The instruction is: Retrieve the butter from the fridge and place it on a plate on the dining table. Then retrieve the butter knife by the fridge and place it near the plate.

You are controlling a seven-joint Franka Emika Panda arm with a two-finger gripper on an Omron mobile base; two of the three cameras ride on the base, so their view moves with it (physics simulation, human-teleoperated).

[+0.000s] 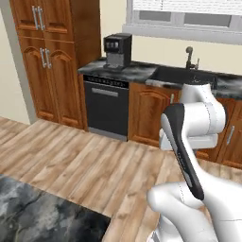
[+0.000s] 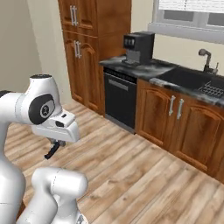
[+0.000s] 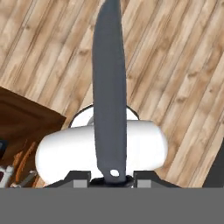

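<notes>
The gripper (image 3: 111, 177) is clamping the butter knife (image 3: 109, 87), blade pointing toward 12 o'clock in the hand view, so carrying and placing beside the plate remain.

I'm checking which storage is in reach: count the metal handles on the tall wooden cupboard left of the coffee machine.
4 on the tall cupboard: an upper handle pair on the top doors and a lower handle pair on the doors below. More may be hidden above the frame.
</notes>
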